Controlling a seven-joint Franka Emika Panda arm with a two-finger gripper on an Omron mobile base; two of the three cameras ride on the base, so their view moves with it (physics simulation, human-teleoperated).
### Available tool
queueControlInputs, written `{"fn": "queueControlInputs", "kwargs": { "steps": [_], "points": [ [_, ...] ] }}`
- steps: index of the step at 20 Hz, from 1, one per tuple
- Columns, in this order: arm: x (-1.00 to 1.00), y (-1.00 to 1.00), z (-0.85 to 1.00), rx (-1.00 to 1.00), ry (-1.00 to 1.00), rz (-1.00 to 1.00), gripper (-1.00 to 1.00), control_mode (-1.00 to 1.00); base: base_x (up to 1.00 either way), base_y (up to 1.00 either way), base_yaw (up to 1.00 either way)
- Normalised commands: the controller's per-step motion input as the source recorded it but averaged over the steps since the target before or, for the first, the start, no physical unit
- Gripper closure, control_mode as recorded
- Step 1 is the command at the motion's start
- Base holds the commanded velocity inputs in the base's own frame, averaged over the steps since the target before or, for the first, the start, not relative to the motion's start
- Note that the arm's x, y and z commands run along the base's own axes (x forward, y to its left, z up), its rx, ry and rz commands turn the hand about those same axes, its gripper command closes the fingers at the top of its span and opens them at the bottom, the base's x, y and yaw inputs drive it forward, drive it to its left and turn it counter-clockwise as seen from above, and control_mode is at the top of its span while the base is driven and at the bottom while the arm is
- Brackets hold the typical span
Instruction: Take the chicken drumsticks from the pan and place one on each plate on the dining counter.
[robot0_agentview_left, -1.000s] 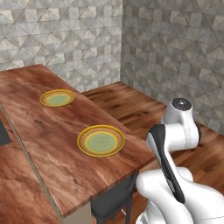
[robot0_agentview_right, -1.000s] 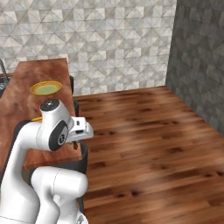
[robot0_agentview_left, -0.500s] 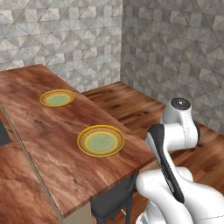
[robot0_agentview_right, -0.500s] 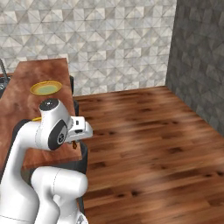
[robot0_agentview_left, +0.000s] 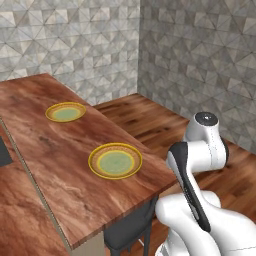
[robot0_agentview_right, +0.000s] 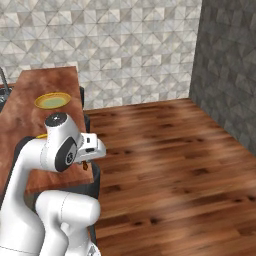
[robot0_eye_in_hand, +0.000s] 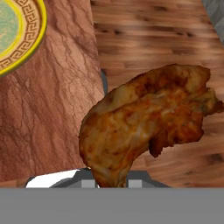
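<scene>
Now, drumstick: a golden-brown chicken drumstick (robot0_eye_in_hand: 144, 122) fills the hand view's centre.
Gripper: the gripper (robot0_agentview_right: 85, 164) is clamped on it.
Plates: near plate (robot0_agentview_left: 115, 160) mid-frame, far plate (robot0_agentview_left: 65, 112) upper left, both bare.
Dining counter: dining counter (robot0_agentview_left: 55, 155) under both plates.

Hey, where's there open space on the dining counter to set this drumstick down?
Both plates, the near plate and the far plate, have nothing on them. The dining counter has bare wood between the two plates and along its left side. The drumstick hangs past the counter's end, over the floor.
</scene>
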Motion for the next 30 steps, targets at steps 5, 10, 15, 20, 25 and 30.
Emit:
{"fn": "queueControlInputs", "kwargs": {
  "steps": [5,10,15,20,25,30],
  "points": [
    [0.0,0.0,0.0,0.0,0.0,0.0,1.0,1.0,0.0,-0.01,0.0],
    [0.0,-0.16,0.33,0.16,0.06,0.0,1.0,-1.0,0.0,0.0,0.0],
    [-0.02,-0.14,0.68,0.21,0.0,0.08,1.0,-1.0,0.0,0.0,0.0],
    [-0.01,0.02,0.63,-0.01,0.0,0.08,1.0,-1.0,0.0,0.0,0.0],
    [-0.1,0.57,0.34,-0.02,0.2,0.12,1.0,-1.0,0.0,0.0,0.0],
    [-0.01,0.94,0.02,0.0,0.27,0.07,1.0,-1.0,0.0,0.0,0.0]
  ]
}}
